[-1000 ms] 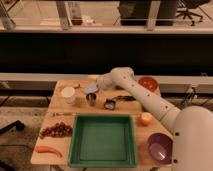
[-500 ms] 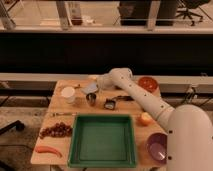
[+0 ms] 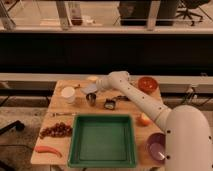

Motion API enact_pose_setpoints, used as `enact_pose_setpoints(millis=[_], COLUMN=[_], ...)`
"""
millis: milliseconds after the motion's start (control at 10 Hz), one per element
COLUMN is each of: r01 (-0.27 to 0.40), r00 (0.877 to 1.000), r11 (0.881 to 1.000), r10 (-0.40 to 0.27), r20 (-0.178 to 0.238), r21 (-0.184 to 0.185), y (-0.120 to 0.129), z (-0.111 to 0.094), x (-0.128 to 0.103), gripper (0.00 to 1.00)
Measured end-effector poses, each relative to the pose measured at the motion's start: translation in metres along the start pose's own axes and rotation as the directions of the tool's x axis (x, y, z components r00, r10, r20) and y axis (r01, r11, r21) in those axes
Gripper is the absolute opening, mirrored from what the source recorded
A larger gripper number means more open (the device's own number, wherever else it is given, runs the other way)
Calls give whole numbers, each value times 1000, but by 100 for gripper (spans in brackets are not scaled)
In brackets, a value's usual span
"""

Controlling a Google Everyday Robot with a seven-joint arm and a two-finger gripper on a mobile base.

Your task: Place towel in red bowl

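The towel (image 3: pixel 89 90) is a small pale grey-blue cloth lying on the wooden table behind the small metal cup (image 3: pixel 91 99). My gripper (image 3: pixel 96 89) is at the end of the white arm, above the table near the towel's right edge, open. From this angle I cannot tell whether it touches the cloth. The red bowl (image 3: pixel 148 84) stands at the table's back right corner, about an arm's width to the right of the gripper, with nothing visible inside it.
A green tray (image 3: pixel 80 150) fills the front middle. A white cup (image 3: pixel 68 94) is at the left and a small black object (image 3: pixel 110 104) is behind the tray. An orange fruit (image 3: pixel 145 119) and a purple bowl (image 3: pixel 156 147) are at the right. Grapes (image 3: pixel 55 131) and a carrot (image 3: pixel 47 150) lie front left.
The gripper has stayed by the towel with hardly any movement. Nothing on the table has shifted.
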Motion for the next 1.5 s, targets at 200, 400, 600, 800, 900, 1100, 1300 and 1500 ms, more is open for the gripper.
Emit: enact_pose_setpoints(millis=[200, 400, 600, 800, 900, 1100, 1300, 1500], r01=[-1, 4, -1, -3, -3, -3, 2, 8], r00=[1000, 1000, 1000, 1000, 1000, 999, 999, 998], r11=[1000, 1000, 1000, 1000, 1000, 1000, 1000, 1000], r10=[1, -4, 1, 4, 4, 4, -1, -6], r20=[-2, -9, -19, -28, -31, -41, -48, -60], r21=[18, 25, 24, 21, 20, 21, 22, 23], y=[1, 1, 3, 5, 5, 3, 0, -4], z=[4, 12, 19, 27, 30, 36, 39, 39], x=[2, 2, 4, 5, 4, 5, 7, 10], gripper=[80, 80, 80, 80, 80, 80, 80, 80])
